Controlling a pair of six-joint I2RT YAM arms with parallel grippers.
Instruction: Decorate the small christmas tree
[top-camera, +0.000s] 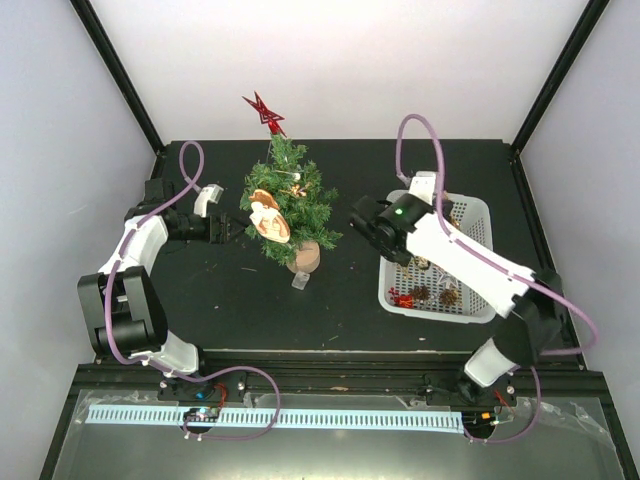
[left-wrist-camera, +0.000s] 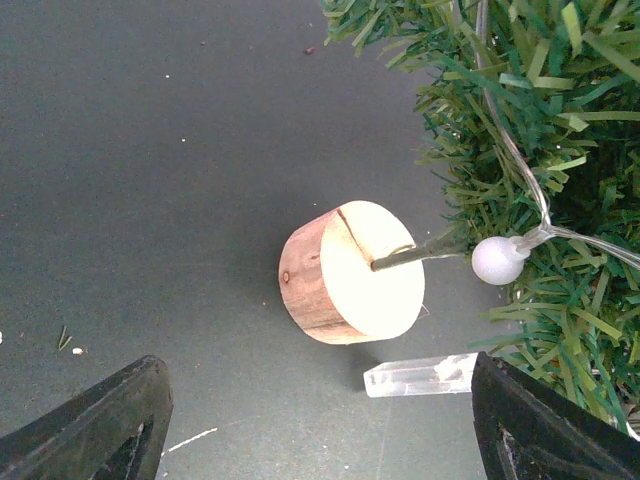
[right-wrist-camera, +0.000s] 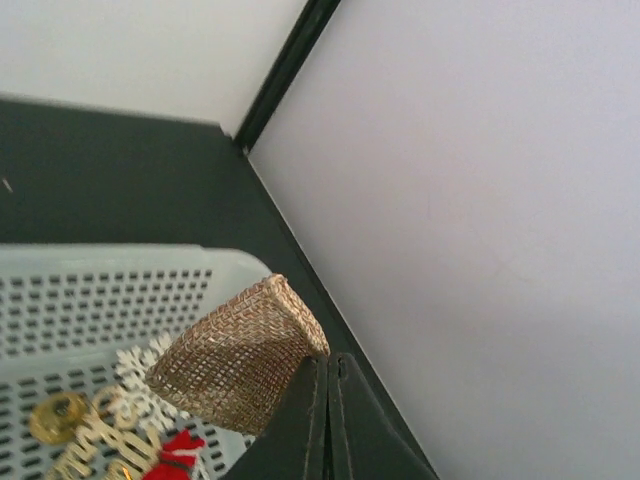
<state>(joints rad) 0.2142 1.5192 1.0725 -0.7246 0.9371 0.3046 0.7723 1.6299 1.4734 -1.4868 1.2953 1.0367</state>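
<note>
Small bristly dark-green christmas tree (top-camera: 285, 205) is set near the black surface's (top-camera: 220, 300) middle. Left gripper (top-camera: 230, 230) is held apart beside it, likely for steadying; right gripper (right-wrist-camera: 325, 420) is clamped on gold mesh ornament (right-wrist-camera: 235, 365) for hanging.

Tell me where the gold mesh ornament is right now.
Right wrist view: the gold mesh ornament is pinched at the tips of the right gripper, just left of the fingers, with the white basket behind it.

one small christmas tree (top-camera: 300, 200), one basket (top-camera: 436, 311), two arms (top-camera: 140, 245) (top-camera: 465, 258)
</note>
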